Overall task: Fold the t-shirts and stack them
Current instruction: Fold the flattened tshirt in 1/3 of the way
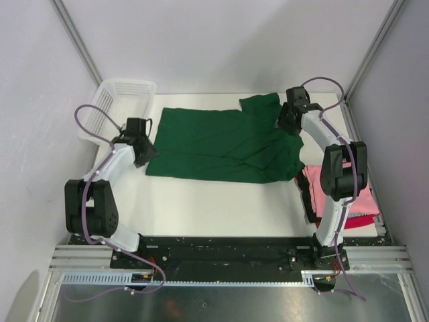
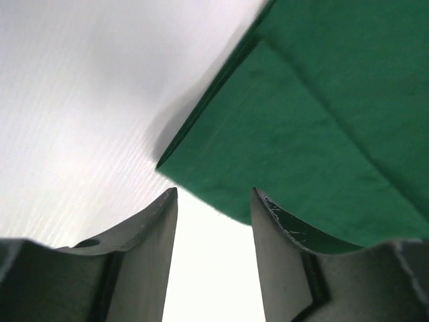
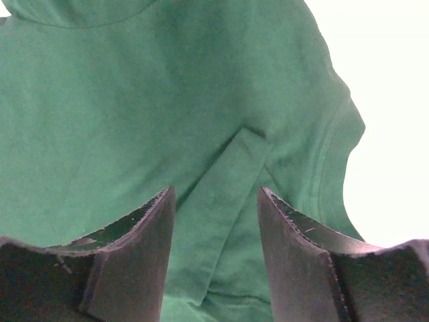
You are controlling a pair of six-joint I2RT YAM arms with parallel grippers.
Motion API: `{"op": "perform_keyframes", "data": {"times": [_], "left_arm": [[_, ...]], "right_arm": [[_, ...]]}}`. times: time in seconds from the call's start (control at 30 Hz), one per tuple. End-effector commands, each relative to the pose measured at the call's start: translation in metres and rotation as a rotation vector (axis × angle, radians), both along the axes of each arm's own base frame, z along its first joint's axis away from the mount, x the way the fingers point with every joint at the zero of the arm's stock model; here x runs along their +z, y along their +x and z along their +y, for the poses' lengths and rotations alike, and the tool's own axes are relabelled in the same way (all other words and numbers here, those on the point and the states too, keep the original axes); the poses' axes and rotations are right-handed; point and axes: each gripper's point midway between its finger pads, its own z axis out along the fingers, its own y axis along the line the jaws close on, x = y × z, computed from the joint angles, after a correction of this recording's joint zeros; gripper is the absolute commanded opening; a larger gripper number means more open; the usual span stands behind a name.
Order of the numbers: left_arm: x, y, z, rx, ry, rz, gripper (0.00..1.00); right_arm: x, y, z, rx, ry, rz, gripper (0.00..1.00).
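Green t-shirt (image 1: 221, 144) laid flat at counter (image 1: 201, 201) centre. Left tool (image 2: 214, 196) at 9 o'clock edge, right tool (image 3: 214, 194) at 3 o'clock sleeve: both open, nothing gripped, probably positioned for next fold. Pink t-shirt (image 1: 370, 201) kept at 4 o'clock.

Robot lab test cell, not a home or shop. Left arm (image 1: 107, 174) and right arm (image 1: 338, 174) are bolted to a black base plate (image 1: 221, 247) on slotted aluminium extrusion (image 1: 74, 258). A cable duct (image 1: 201, 279) runs along the front and a purple cable (image 1: 323, 79) loops off the wrist. The white tabletop (image 1: 221, 208) is boxed in by plain white panels (image 1: 221, 40) and metal corner posts (image 1: 77, 37).
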Motion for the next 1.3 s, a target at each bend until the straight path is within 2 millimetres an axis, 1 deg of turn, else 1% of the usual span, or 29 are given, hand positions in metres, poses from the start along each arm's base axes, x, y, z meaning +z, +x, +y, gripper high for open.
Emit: {"op": "perform_keyframes", "data": {"times": [0.0, 0.07, 0.13, 0.23, 0.3, 0.4, 0.5, 0.6, 0.7, 0.8, 0.87, 0.9, 1.0, 1.07, 1.13, 1.27], "left_arm": [[-0.009, -0.019, 0.013, 0.092, -0.034, -0.003, 0.51], [-0.016, -0.022, 0.013, 0.098, -0.048, 0.005, 0.50], [-0.022, -0.021, 0.018, 0.118, -0.067, 0.007, 0.49], [-0.033, -0.017, 0.018, 0.124, -0.090, 0.023, 0.49], [-0.039, -0.015, 0.016, 0.129, -0.104, 0.027, 0.49], [-0.044, -0.010, 0.015, 0.135, -0.123, 0.016, 0.50], [-0.047, -0.007, 0.014, 0.136, -0.128, 0.011, 0.51], [-0.054, -0.006, 0.015, 0.138, -0.126, 0.025, 0.50], [-0.058, -0.007, 0.018, 0.147, -0.112, 0.037, 0.46], [-0.060, -0.007, 0.022, 0.158, -0.096, 0.040, 0.37], [-0.060, -0.007, 0.024, 0.165, -0.084, 0.038, 0.29], [-0.059, -0.007, 0.026, 0.168, -0.076, 0.037, 0.24], [-0.057, -0.009, 0.031, 0.180, -0.053, 0.033, 0.10], [-0.054, -0.010, 0.034, 0.186, -0.040, 0.026, 0.03], [-0.051, -0.012, 0.036, 0.191, -0.029, 0.022, 0.01], [-0.046, -0.020, 0.043, 0.210, -0.002, 0.021, 0.00]], "right_arm": [[0.054, -0.022, 0.005, 0.016, 0.031, -0.061, 0.56], [0.050, -0.045, 0.010, 0.020, 0.069, -0.044, 0.55], [0.041, -0.069, 0.012, 0.017, 0.091, -0.017, 0.53], [0.028, -0.102, 0.013, 0.003, 0.143, 0.009, 0.45], [0.018, -0.119, 0.011, -0.015, 0.167, 0.016, 0.42], [-0.003, -0.137, 0.008, -0.037, 0.202, 0.050, 0.39], [-0.020, -0.149, 0.003, -0.065, 0.235, 0.074, 0.39], [-0.031, -0.157, -0.012, -0.112, 0.234, 0.077, 0.39], [-0.043, -0.165, -0.027, -0.165, 0.241, 0.086, 0.39], [-0.055, -0.171, -0.040, -0.211, 0.236, 0.101, 0.39], [-0.064, -0.176, -0.047, -0.238, 0.227, 0.113, 0.39], [-0.067, -0.178, -0.054, -0.261, 0.224, 0.116, 0.39], [-0.073, -0.184, -0.072, -0.316, 0.222, 0.119, 0.39], [-0.074, -0.187, -0.082, -0.345, 0.220, 0.113, 0.39], [-0.074, -0.190, -0.092, -0.368, 0.216, 0.109, 0.39], [-0.073, -0.197, -0.114, -0.421, 0.184, 0.106, 0.40]]}}
